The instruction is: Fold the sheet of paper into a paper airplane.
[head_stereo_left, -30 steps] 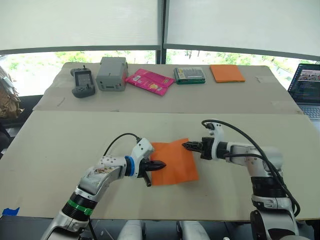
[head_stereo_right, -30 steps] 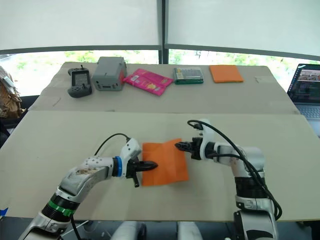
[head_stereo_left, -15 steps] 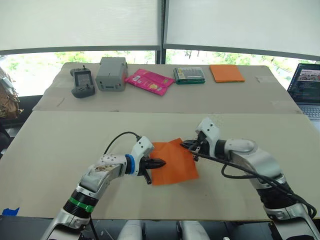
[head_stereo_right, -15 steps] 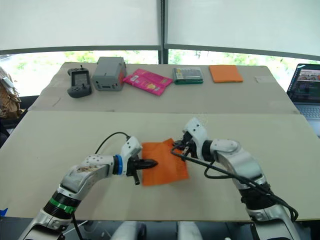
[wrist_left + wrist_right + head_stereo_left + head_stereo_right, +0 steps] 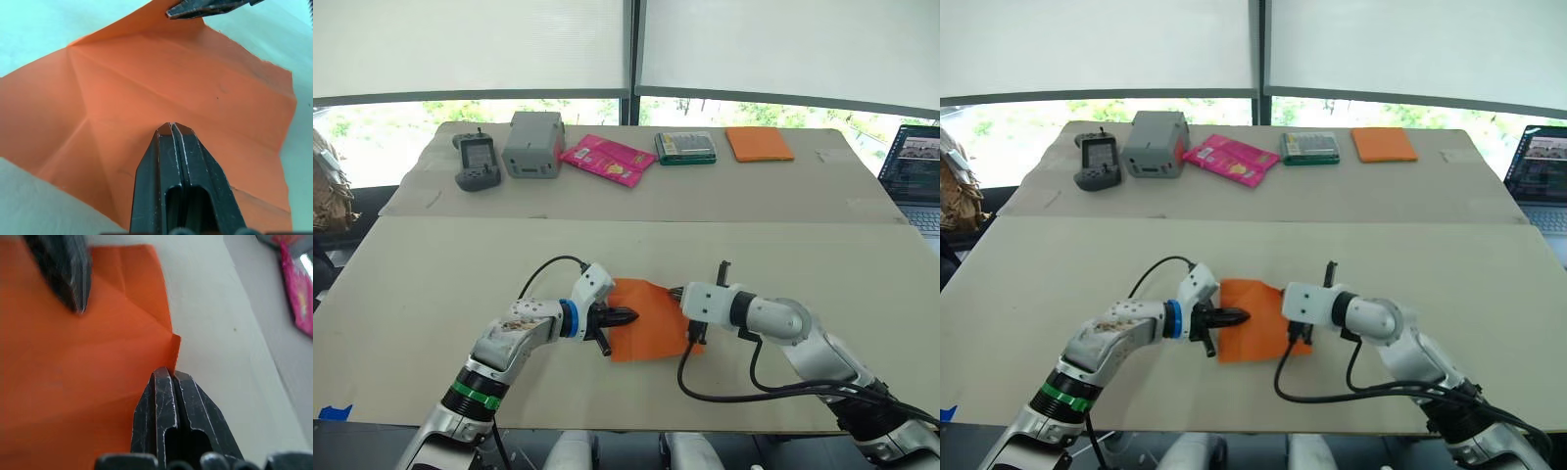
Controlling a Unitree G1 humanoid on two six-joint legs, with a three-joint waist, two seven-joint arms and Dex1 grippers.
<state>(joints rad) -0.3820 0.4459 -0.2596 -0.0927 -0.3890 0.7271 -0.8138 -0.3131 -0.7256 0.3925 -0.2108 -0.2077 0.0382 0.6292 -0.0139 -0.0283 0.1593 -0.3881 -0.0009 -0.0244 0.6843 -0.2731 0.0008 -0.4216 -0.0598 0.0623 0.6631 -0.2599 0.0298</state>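
One sheet of paper [image 5: 646, 318], two grippers on it.
My left gripper [image 5: 628, 317] presses closed; my right gripper [image 5: 167, 373] pinches its edge, corner hidden.

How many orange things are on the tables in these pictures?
2: the sheet of paper lies on the near table between both arms; the orange pad lies at the far table's right end. None seems hidden.

Right gripper [image 5: 677, 292] swung round, rose slightly; fingers [image 5: 166, 382] now pinched at sheet of paper [image 5: 648, 318] right corner, which has lifted.
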